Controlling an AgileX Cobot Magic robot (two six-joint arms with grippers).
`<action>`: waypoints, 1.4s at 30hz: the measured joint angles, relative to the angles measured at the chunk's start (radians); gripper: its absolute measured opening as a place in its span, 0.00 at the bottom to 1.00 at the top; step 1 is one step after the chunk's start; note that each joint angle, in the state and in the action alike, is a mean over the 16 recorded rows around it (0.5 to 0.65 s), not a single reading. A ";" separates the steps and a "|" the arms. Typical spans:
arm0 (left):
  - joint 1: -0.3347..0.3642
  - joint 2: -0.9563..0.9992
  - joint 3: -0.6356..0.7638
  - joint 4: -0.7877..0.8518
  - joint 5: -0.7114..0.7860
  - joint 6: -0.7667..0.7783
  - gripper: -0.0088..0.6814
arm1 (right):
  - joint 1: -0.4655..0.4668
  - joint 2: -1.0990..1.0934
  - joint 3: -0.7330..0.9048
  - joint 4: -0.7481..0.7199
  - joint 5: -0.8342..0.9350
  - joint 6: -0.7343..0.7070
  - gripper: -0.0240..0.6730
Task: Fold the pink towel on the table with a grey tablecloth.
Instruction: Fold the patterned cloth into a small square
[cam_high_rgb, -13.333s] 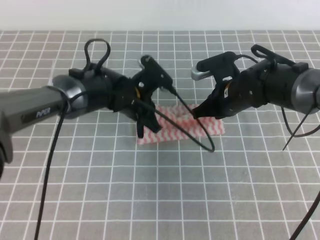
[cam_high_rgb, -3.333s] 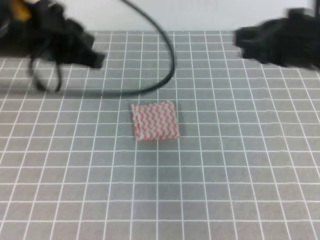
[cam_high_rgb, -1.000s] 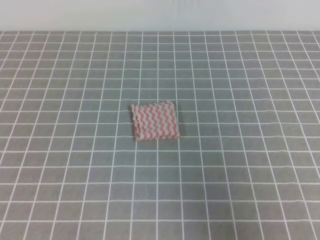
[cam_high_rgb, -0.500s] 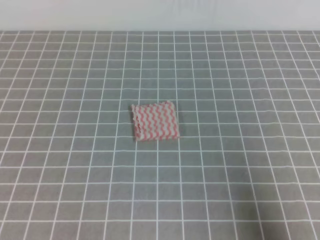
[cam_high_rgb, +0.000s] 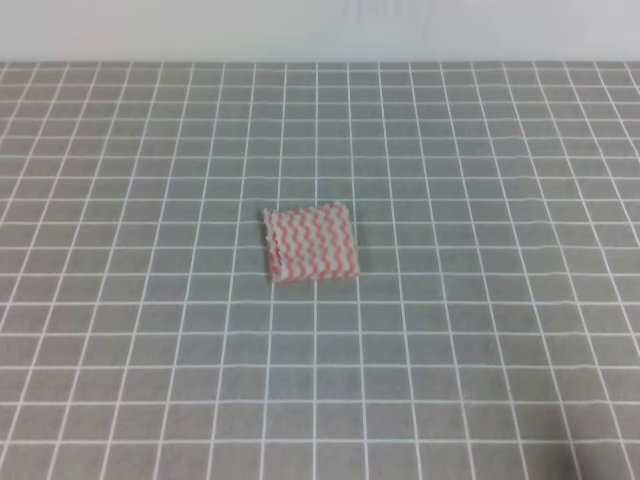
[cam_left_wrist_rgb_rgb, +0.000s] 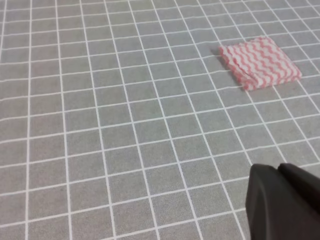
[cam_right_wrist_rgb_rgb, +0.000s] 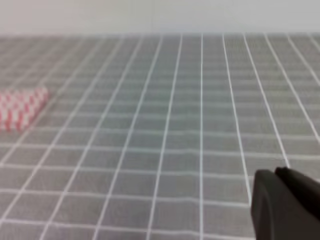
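A: Where is the pink towel (cam_high_rgb: 310, 243) seen?

B: It is seen lying flat on the table with a grey tablecloth (cam_high_rgb: 480, 330), a little left of the middle of the exterior high view. It is folded into a small, nearly square packet with stacked layers showing along its left edge. In the left wrist view the pink towel (cam_left_wrist_rgb_rgb: 260, 62) is found at the upper right, and in the right wrist view only part of it (cam_right_wrist_rgb_rgb: 21, 108) is caught at the left edge.

A: What is seen around it, and is anything in its way?

B: Only the white grid lines of the cloth are seen on every side of the towel. A pale wall (cam_high_rgb: 320, 30) is seen beyond the far edge of the table. Nothing is touching or covering the towel.

A: How are the fingers set?

B: No arm is shown in the exterior high view. A dark piece of the left gripper (cam_left_wrist_rgb_rgb: 284, 202) is seen in the lower right corner of its wrist view, well apart from the towel. A like dark piece of the right gripper (cam_right_wrist_rgb_rgb: 286, 205) is seen in the lower right corner of its own view. How far either pair of fingers is parted cannot be told. Nothing is seen held by either.
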 joint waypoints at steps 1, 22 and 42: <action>0.000 0.000 0.000 0.000 0.000 0.000 0.01 | 0.000 -0.007 0.003 -0.013 0.018 0.019 0.01; 0.000 0.000 0.000 0.000 -0.001 0.000 0.01 | 0.000 -0.017 0.001 -0.018 0.085 0.031 0.01; 0.004 -0.040 0.143 0.086 -0.228 -0.014 0.01 | 0.000 -0.017 0.001 -0.018 0.085 0.032 0.01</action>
